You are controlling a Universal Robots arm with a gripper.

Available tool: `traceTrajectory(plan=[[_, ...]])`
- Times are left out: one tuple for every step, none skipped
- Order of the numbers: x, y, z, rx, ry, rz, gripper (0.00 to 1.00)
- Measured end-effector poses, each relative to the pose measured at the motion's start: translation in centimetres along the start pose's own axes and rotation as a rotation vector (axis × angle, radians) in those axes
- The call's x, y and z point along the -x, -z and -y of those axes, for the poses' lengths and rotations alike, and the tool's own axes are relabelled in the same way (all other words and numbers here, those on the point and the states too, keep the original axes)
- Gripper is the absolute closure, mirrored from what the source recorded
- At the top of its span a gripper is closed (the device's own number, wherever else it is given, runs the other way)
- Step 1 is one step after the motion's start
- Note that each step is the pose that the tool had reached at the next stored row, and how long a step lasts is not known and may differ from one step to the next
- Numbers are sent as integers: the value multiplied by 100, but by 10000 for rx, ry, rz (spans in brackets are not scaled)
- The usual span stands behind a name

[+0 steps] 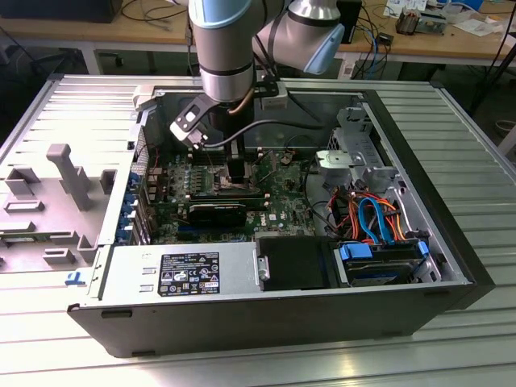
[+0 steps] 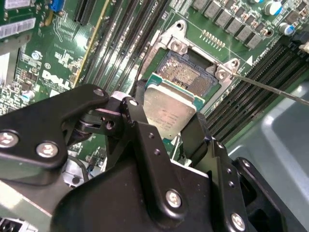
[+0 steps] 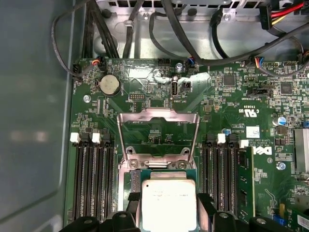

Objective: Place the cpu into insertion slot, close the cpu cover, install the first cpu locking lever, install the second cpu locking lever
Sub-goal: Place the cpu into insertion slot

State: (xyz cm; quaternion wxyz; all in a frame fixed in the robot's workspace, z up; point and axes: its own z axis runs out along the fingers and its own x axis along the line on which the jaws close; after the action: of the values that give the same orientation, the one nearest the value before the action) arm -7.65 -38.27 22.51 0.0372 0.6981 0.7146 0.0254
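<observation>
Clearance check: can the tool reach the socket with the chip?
Likely yes: the silver metal frame cover is flipped open, the square silver-rimmed socket lies bare, and the tool holds the pale square chip close to it.

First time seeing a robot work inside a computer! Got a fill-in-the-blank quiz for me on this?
The black jaws hold a small square ___.
The cpu cover is flipped ___.
The insertion slot sits in a ___ circuit board.
Missing words: cpu; open; green.
</observation>
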Motion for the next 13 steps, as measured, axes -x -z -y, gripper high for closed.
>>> traceTrajectory(plan=[[-9, -15, 7, 0, 4, 37, 45], [-11, -24, 26, 0, 4, 40, 45], [-15, -32, 43, 0, 4, 38, 45], [-17, -36, 56, 0, 4, 39, 45], [-21, -42, 67, 1, 4, 38, 45], [-25, -51, 76, 1, 4, 37, 45], [-29, -65, 84, -1, 4, 39, 45], [-32, -79, 89, 1, 3, 38, 45], [-38, -116, 100, 0, 4, 39, 45], [-43, -139, 108, 1, 3, 38, 45], [-46, -148, 112, 1, 3, 38, 45], [-50, -154, 114, 0, 4, 40, 45], [-62, -156, 115, -1, 4, 40, 45]])
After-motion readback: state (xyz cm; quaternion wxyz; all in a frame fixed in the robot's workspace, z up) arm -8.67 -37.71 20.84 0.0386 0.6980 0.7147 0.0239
